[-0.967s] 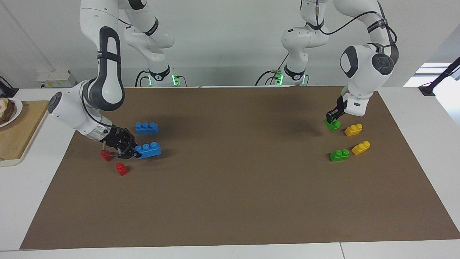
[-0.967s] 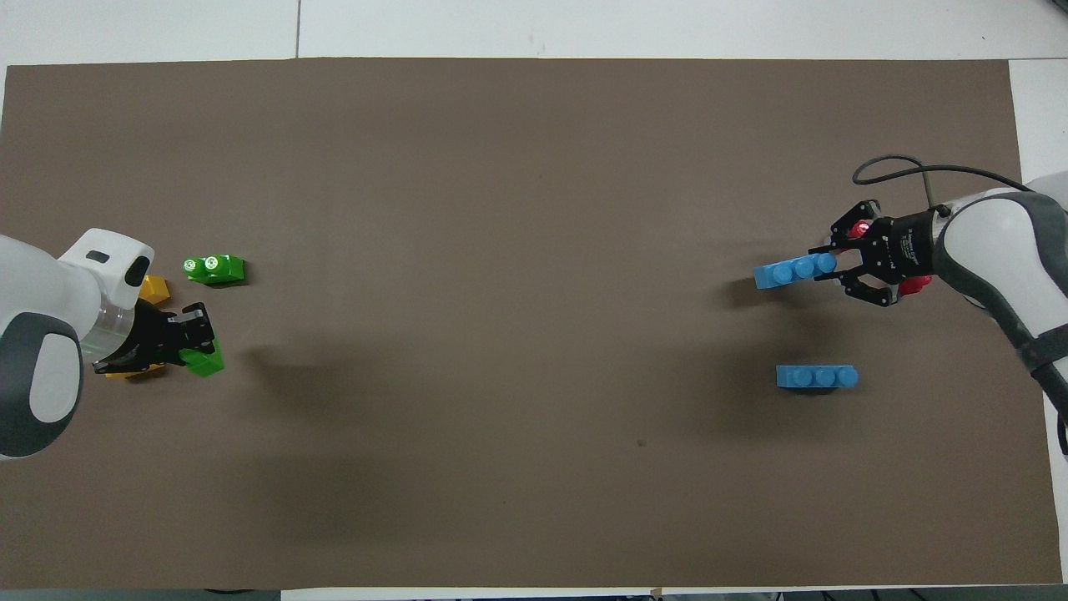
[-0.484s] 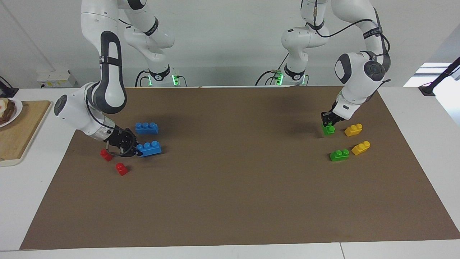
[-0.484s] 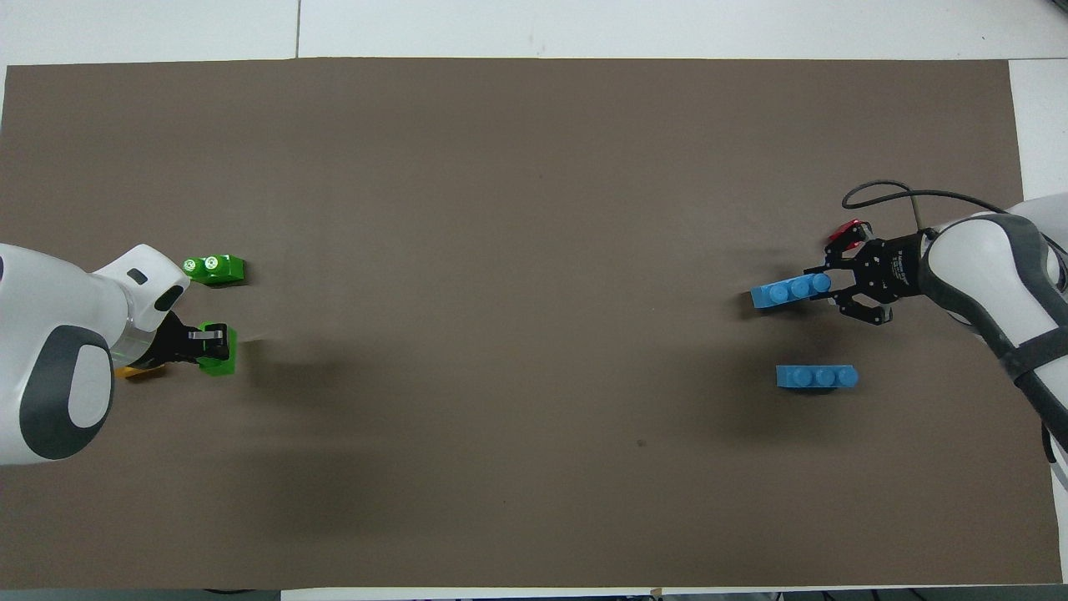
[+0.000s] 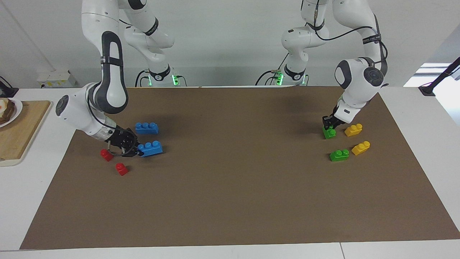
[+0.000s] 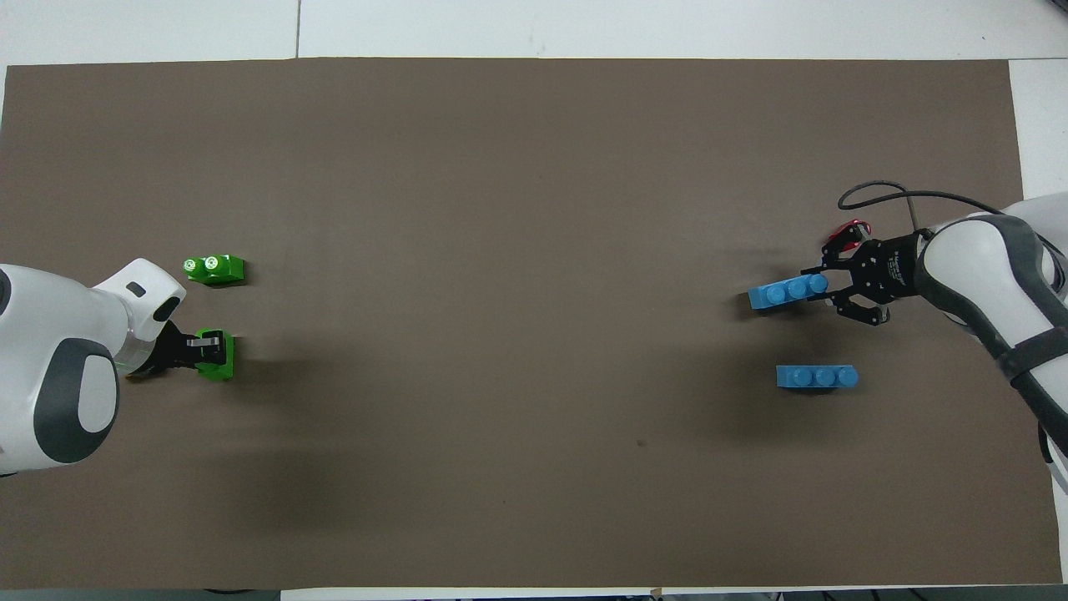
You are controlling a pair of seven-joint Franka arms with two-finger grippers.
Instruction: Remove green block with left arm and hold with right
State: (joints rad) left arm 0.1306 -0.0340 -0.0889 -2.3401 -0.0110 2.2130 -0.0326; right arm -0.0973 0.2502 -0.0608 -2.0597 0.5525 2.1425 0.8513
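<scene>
On the matte brown mat (image 5: 230, 201), left jaws (image 5: 328, 126) clamped on studded green block (image 5: 329, 132), right jaws (image 5: 137, 151) pinching glossy blue brick (image 5: 151, 148).

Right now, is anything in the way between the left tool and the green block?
No. The left tool is already shut on the green block, with nothing visible between them. The other green block and the yellow bricks sit apart beside it.

green block (image 5: 329, 132), two-stud, seemingly on brown mat (image 5: 230, 201)

Glossy plastic green block (image 5: 329, 132) — matt brown paper mat (image 5: 237, 194), wood board (image 5: 16, 131).
</scene>
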